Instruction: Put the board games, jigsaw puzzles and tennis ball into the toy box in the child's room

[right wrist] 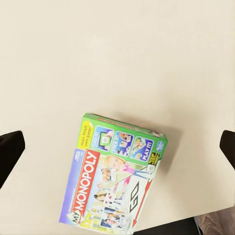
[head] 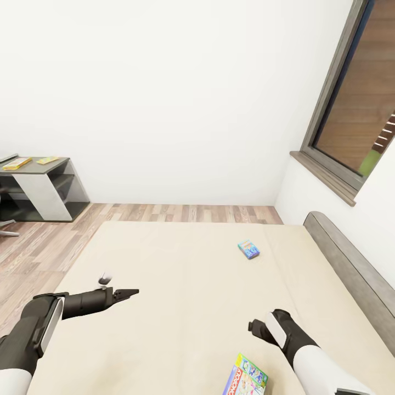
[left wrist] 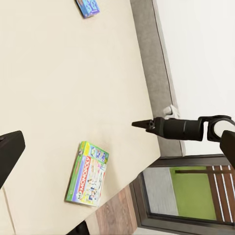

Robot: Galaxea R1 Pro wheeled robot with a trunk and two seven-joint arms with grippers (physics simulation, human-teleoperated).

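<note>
Bed (head: 181,274): beige mattress, grey headboard along the window-side wall, wide bare surface between the items. Monopoly board game (right wrist: 115,178): flat on the mattress at its near edge, one corner close to the floor side; it lies directly under the right gripper (right wrist: 117,147), whose fingertips stand wide apart on either side, holding nothing. Small blue game box (head: 248,249): flat on the mattress, well apart from the Monopoly box, nearer the headboard and far end. Left gripper (head: 130,293): hovering over the mattress near its open side, fingers spread wide open, empty. Desk (head: 46,189): far left against the wall, two flat yellowish items (head: 17,163) on top; wood-plank floor (head: 33,247) lies between desk and bed.
</note>
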